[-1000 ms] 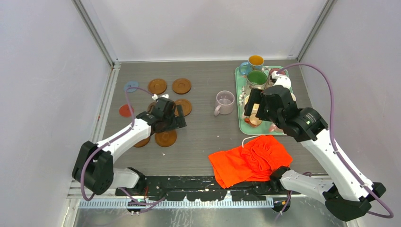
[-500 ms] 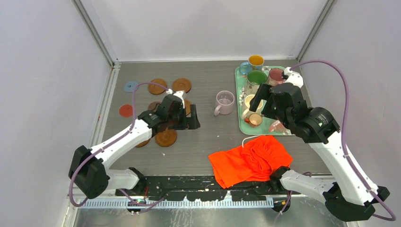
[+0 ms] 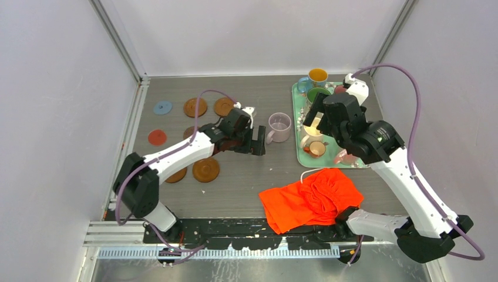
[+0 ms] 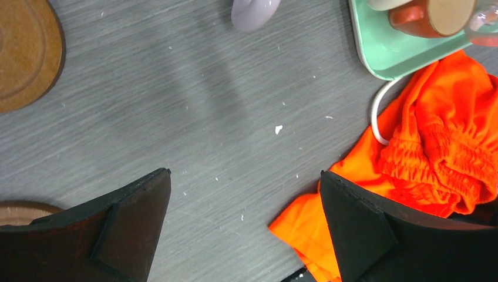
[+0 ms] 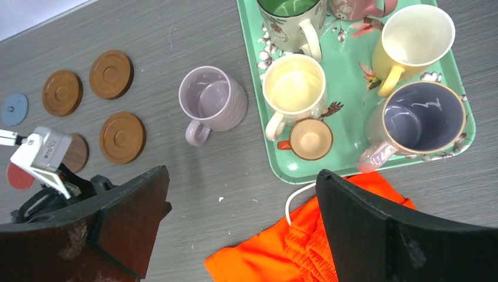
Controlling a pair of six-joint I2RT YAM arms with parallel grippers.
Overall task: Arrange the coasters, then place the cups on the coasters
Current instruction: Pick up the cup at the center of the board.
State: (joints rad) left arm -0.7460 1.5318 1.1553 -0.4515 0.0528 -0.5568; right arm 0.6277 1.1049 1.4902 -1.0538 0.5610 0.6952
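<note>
Your left pincer (image 3: 256, 142) has swung right, off the wooden coasters (image 3: 206, 169) now behind it. Its jaws are spread and empty, with the lilac mug (image 3: 279, 126) just ahead. Your right pincer (image 3: 314, 120), likewise spread, hangs over the teal tray (image 5: 352, 134), the cream mug (image 5: 292, 83) below.

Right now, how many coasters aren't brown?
2. The blue coaster lies at the far left; the red-orange coaster is just nearer the robot. The left arm could hide more.
</note>
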